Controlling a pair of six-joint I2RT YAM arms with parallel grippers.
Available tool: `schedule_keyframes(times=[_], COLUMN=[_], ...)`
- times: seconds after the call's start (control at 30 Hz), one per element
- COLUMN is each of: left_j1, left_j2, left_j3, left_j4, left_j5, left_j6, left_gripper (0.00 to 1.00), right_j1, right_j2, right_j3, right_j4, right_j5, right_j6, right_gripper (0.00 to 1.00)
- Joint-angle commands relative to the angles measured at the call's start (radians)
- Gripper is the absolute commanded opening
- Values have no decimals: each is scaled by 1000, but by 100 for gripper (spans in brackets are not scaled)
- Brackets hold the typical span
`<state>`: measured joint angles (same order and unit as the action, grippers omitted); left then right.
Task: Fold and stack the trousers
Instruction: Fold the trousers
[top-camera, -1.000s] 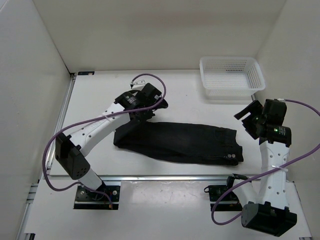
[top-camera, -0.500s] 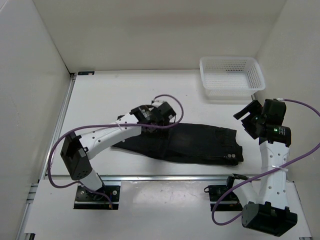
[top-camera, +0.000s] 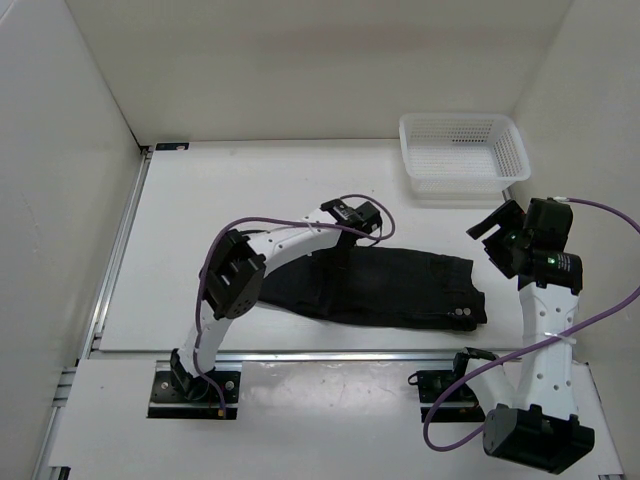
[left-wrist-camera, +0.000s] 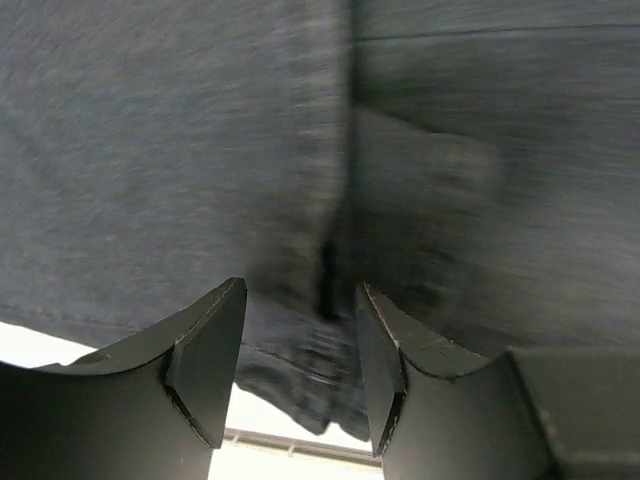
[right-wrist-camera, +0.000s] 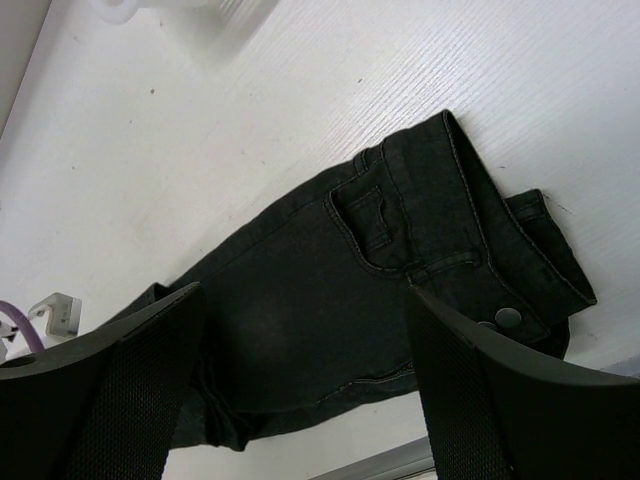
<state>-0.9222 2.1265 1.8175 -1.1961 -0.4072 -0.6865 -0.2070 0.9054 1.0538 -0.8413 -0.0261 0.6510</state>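
The black trousers lie lengthwise across the table, with the waistband and its small buttons at the right end. My left gripper is over the trousers' far edge near the middle. In the left wrist view its fingers are partly open over a bunch of dark trouser fabric, which hangs between and below them. My right gripper hovers open and empty above the table, right of the waistband. The right wrist view shows its wide-apart fingers framing the trousers and a button.
A white mesh basket stands at the back right, beyond the right gripper; its blurred edge shows in the right wrist view. White walls enclose the table on the left, back and right. A metal rail runs along the near edge.
My left gripper has come down towards the trousers and moved a little right, taking fabric with it; the trousers' left end now lies further right. The right arm has not moved.
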Motion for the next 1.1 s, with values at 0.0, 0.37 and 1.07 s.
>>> schedule_keyframes(times=[0.0, 0.37, 1.07], left_j1=[34, 63, 52], left_j2=[-94, -118, -8], left_j3=[-35, -116, -80], left_j4=[16, 87, 44], left_j5=[5, 90, 44], left_j6=[-48, -19, 25], left_gripper=[59, 60, 61], right_j1=[6, 6, 6], right_j2=[-16, -7, -16], right_j3=[2, 2, -8], right_j4=[13, 13, 13], right_j5=[-6, -6, -6], right_j6=[-14, -14, -14], right_gripper=[84, 84, 84])
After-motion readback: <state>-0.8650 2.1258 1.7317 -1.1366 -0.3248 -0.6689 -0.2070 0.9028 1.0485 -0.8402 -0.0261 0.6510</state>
